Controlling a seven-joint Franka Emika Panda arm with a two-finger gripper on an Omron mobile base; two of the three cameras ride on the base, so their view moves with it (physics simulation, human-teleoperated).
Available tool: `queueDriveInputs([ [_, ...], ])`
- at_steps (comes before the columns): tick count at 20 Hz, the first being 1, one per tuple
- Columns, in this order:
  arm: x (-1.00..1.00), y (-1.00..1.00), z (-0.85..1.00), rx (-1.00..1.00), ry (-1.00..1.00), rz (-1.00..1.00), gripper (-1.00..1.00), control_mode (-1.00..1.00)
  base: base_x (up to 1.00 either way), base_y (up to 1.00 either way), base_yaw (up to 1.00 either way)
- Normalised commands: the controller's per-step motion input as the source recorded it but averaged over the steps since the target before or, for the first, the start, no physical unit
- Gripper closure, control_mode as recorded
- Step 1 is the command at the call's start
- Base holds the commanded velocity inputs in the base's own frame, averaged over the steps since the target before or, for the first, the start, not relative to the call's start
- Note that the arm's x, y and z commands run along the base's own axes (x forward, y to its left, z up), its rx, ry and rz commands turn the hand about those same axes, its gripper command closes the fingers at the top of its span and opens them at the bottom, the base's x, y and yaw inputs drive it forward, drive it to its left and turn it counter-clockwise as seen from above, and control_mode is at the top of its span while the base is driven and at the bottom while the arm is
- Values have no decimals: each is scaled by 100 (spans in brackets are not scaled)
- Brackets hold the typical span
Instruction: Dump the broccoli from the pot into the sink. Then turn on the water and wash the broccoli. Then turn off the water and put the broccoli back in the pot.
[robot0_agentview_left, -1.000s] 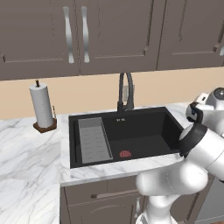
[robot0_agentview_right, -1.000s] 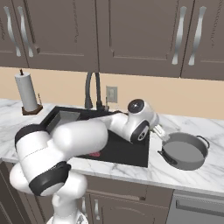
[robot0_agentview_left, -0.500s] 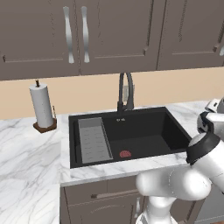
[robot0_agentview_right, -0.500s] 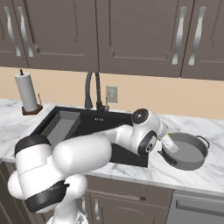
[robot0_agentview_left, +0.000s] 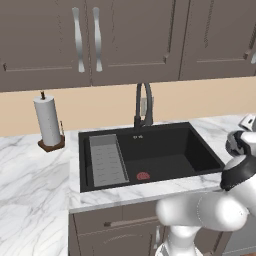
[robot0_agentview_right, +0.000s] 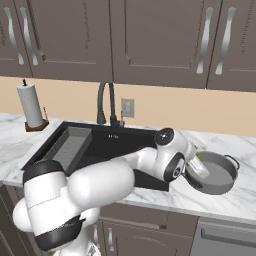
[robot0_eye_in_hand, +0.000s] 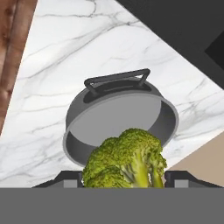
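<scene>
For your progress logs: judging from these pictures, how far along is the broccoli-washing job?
Apparently late: the sink holds no floret and no water runs from the faucet. In hand: the gripper holds the broccoli above the pot. Left: release it inside.

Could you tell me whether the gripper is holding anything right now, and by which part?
Yes: the gripper holds the broccoli, a fingertip at each side of its head, above the pot.

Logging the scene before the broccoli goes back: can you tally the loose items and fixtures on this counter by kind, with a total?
Lumpy yellow-green broccoli floret, between the gripper fingertips: 1
Round grey metal pot: 1
Black rectangular sink: 1
Dark arched faucet: 1
Grey ribbed tray insert: 1
Red round drain: 1
White paper towel roll on wooden stand: 1
Total: 7
</scene>
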Motion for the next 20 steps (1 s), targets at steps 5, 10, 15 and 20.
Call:
queueDriveInputs([
  [5, 22, -13, 0, 1, 5, 0, 100, -100, 0, 0, 0],
  [10, 1, -18, 0, 3, 11, 0, 100, -100, 0, 0, 0],
  [15, 0, -11, 0, 4, 13, 0, 100, -100, 0, 0, 0],
  [20, 2, -5, -2, 7, 10, 0, 100, -100, 0, 0, 0],
])
